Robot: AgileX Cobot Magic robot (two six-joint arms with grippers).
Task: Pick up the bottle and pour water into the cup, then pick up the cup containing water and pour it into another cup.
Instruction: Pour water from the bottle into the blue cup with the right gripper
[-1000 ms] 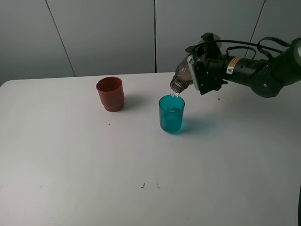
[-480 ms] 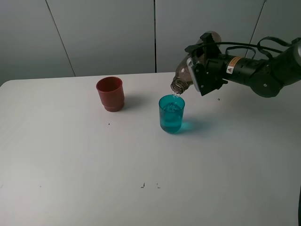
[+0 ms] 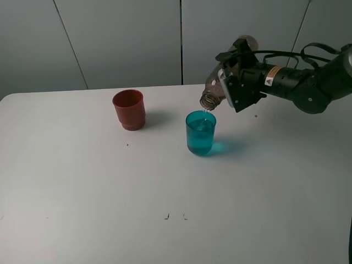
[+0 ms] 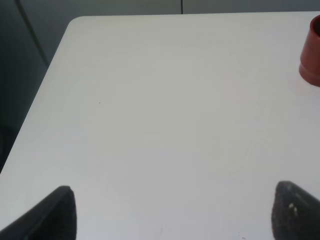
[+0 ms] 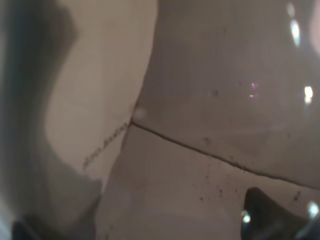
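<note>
Centrally on the table (image 3: 82,192), the teal cup (image 3: 201,135) held water, with the red cup (image 3: 129,109) well apart. Reaching sideways, the right gripper (image 3: 235,89) clamped the bottle (image 3: 211,92), its mouth tipped down just above the teal cup's rim. The left gripper (image 4: 175,210) hung spread wide.

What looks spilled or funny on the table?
Nothing stands out. The smoky translucent plastic bottle is tipped mouth-down over the translucent teal plastic tumbler, but that's pouring. No puddle shows on the white table, and the opaque red cup stands upright.
</note>
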